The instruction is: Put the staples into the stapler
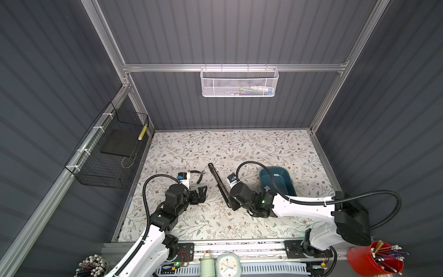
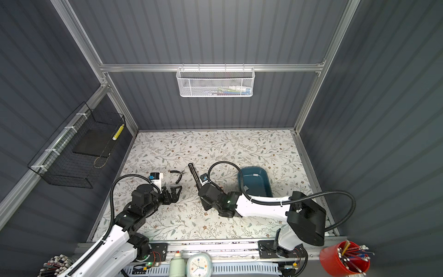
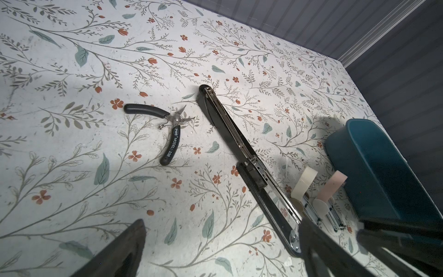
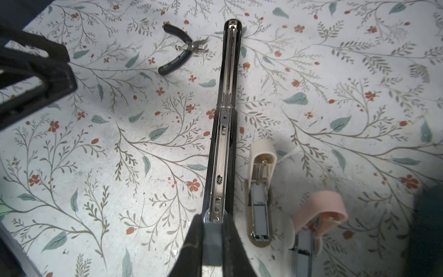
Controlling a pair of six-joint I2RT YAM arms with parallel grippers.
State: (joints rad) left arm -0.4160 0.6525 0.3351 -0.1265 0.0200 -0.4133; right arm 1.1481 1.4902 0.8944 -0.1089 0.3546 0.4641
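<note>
A long black stapler (image 1: pixel 219 183) (image 4: pixel 225 144) lies opened flat on the floral table, its metal channel facing up. My right gripper (image 4: pixel 212 219) is shut on a grey strip of staples (image 4: pixel 212 242), right over the near end of that channel. Two more staples strips (image 1: pixel 277 175) lie in the teal bin (image 1: pixel 281 184). My left gripper (image 3: pixel 221 220) (image 1: pixel 202 191) hangs open and empty just left of the long stapler. Beside the long stapler, a small cream stapler (image 4: pixel 260 191) and a pink stapler (image 4: pixel 316 220) stand open, grey strips showing in their channels.
Black-handled pliers (image 1: pixel 199 175) (image 3: pixel 167 124) lie left of the stapler's far end. A black wire basket (image 1: pixel 107 153) hangs on the left wall, a white mesh basket (image 1: pixel 239 82) on the back wall. A red pencil cup (image 1: pixel 374 259) and a clock (image 1: pixel 227 265) sit at the front rail.
</note>
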